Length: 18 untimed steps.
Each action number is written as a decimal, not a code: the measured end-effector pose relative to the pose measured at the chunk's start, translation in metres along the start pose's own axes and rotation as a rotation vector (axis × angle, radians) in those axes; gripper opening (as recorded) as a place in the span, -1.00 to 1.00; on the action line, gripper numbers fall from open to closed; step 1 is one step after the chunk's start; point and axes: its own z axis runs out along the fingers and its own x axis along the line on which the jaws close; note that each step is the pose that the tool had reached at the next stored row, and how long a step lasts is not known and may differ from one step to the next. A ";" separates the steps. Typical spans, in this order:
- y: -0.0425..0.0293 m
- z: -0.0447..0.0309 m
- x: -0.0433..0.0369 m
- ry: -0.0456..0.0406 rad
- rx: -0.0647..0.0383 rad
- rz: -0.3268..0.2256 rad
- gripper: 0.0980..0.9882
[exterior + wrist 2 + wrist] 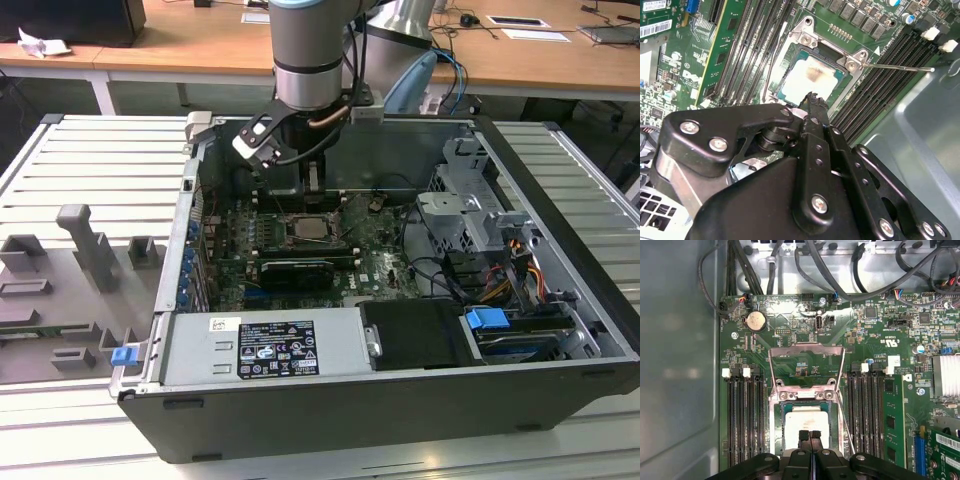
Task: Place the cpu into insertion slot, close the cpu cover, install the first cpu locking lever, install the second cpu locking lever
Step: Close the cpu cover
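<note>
The gripper (pixel 810 436) hangs low over the insertion slot (pixel 832 51), its two fingers pressed together with nothing between them. The cpu (pixel 806 420) lies flat in the slot, one edge hidden behind the fingertips. The cpu cover (pixel 806 348) stands swung open beyond it. A thin locking lever (pixel 895 66) juts out free. In the exterior view, the fingers are hard to make out under the arm (pixel 305 60).
</note>
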 end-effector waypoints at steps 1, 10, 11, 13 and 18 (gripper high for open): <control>0.0000 -0.0002 0.0000 -0.0001 0.000 0.000 -0.98; 0.0002 -0.0025 0.0000 -0.0005 0.000 0.004 -0.98; 0.0002 -0.0028 0.0000 -0.0005 0.000 0.005 -0.98; 0.0003 -0.0031 0.0000 -0.0005 0.000 0.005 -0.98; 0.0004 -0.0044 0.0000 -0.0007 0.000 0.007 -0.98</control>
